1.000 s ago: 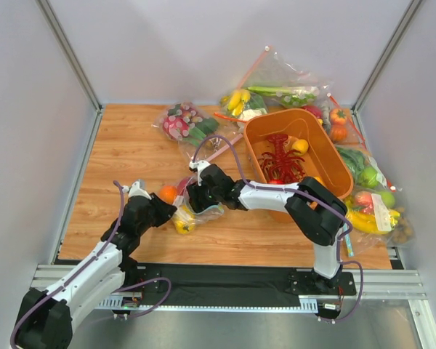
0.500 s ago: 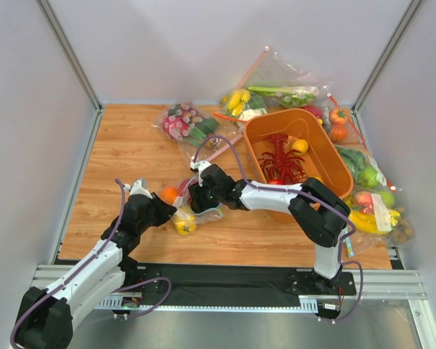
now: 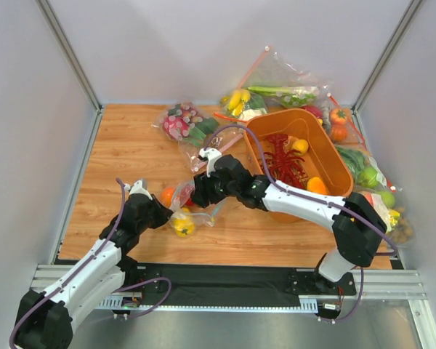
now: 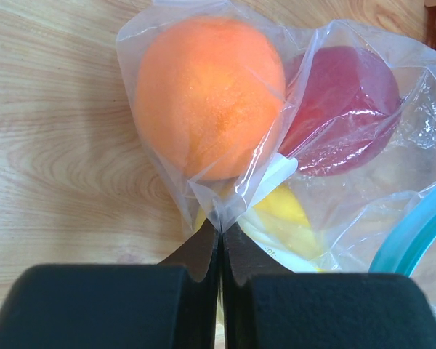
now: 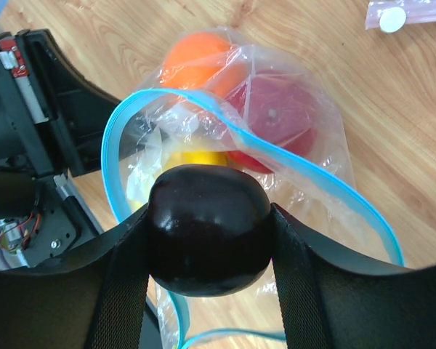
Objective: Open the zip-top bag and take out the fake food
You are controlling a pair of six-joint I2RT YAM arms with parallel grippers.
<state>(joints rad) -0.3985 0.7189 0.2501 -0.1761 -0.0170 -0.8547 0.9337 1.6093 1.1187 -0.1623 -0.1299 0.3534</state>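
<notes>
The zip-top bag [image 3: 192, 214] lies open on the wood table, its teal-blue zip strip [image 5: 203, 109] forming a loop. Inside it are an orange fruit [image 4: 207, 98], a red fruit [image 4: 341, 109] and a yellow one [image 4: 287, 218]. My left gripper [image 4: 220, 231] is shut on the bag's bottom corner by the white label [image 4: 272, 174]. My right gripper [image 5: 209, 233] is shut on the dark fruit [image 5: 207, 229] and holds it just above the bag's mouth. In the top view the right gripper [image 3: 196, 190] is over the bag and the left gripper [image 3: 162, 213] is at the bag's left.
An orange bin [image 3: 334, 163] holding a red toy lobster [image 3: 282, 161] and some fruit stands at right. Several other bags of toy food lie along the back [image 3: 185, 123] and the right edge [image 3: 370, 203]. A pink-stripped bag shows in the right wrist view [image 5: 410, 11].
My right arm has lifted with the dark fruit, out of the bag's mouth. The left gripper has just closed on the bag.
</notes>
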